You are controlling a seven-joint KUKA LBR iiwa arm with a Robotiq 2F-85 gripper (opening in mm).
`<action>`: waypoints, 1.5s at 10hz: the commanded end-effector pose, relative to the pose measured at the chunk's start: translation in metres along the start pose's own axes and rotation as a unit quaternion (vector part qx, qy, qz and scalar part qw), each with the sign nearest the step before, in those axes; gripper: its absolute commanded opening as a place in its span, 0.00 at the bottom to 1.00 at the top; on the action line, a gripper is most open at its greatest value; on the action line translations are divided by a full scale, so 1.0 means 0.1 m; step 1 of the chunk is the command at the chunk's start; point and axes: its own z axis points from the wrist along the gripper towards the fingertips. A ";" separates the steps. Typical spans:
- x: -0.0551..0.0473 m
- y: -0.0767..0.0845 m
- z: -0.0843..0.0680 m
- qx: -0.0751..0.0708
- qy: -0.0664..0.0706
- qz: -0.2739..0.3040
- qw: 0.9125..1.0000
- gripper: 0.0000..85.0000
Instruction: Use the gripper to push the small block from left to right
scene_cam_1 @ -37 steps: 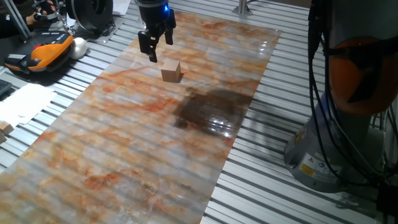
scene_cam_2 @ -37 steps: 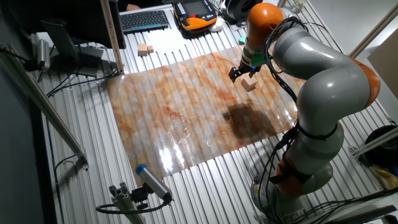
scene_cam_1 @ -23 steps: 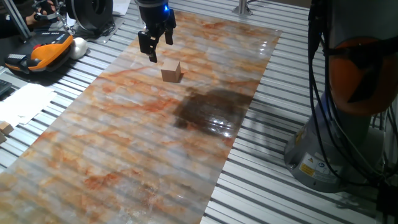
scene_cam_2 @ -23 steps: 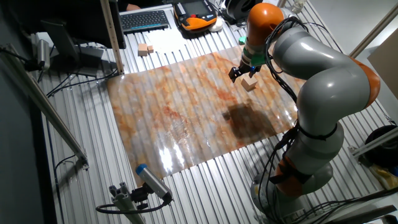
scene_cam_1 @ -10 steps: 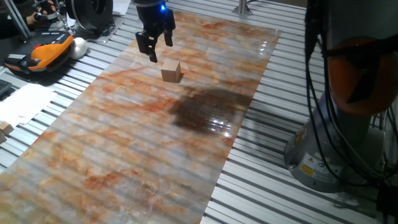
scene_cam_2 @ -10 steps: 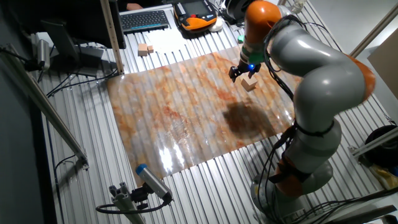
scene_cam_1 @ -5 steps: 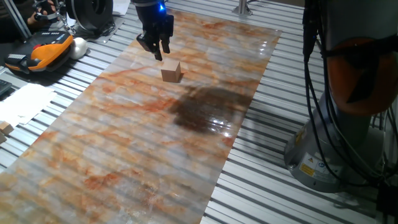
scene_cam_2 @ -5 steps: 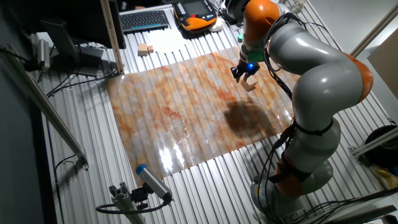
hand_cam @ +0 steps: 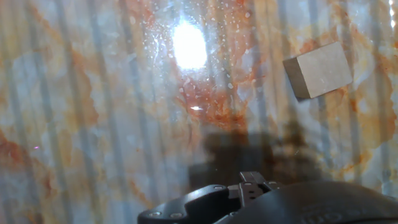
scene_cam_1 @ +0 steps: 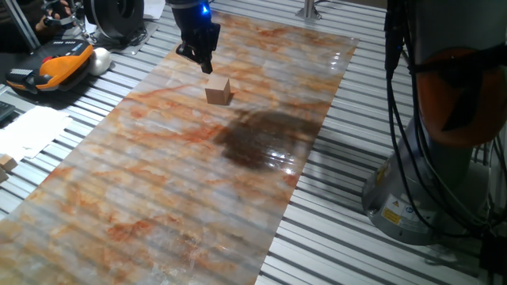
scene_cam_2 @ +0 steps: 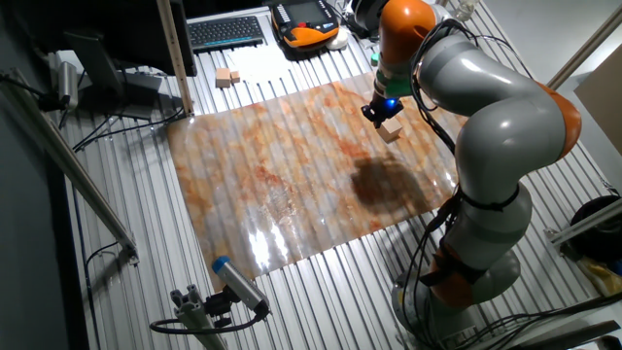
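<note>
The small block (scene_cam_1: 218,89) is a light-tan wooden cube on the marbled orange mat (scene_cam_1: 158,182), near its far end. It also shows in the other fixed view (scene_cam_2: 391,131) and at the upper right of the hand view (hand_cam: 318,70). The gripper (scene_cam_1: 204,65), black with a blue light above it, hangs well above the mat, close behind and left of the block without touching it. Its fingers stand together, shut and empty. In the other fixed view the gripper (scene_cam_2: 378,116) sits just up-left of the block. The fingertips show at the bottom of the hand view.
An orange-and-black handheld device (scene_cam_1: 55,67) lies on the slatted table left of the mat. The grey-and-orange robot body (scene_cam_1: 447,119) stands at the right. The robot arm's dark shadow falls on the mat. A keyboard (scene_cam_2: 225,32) and small wooden pieces (scene_cam_2: 227,77) lie beyond the mat.
The gripper's fingers, apart a second ago, have come together. The gripper has stayed where it was. The block has not moved.
</note>
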 end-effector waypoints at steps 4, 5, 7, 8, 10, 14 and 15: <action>0.00 0.00 0.00 -0.001 0.004 0.006 1.000 0.00; 0.00 0.00 0.00 -0.002 0.003 0.003 1.000 0.00; 0.00 0.00 0.00 -0.007 -0.019 0.021 1.000 0.00; 0.00 0.00 0.00 -0.018 -0.030 0.025 0.999 0.00; 0.00 0.00 0.00 -0.036 -0.026 0.033 0.998 0.00; 0.00 0.00 0.00 -0.020 -0.018 0.047 0.999 0.00; 0.00 0.00 0.00 -0.023 -0.020 0.065 0.997 0.00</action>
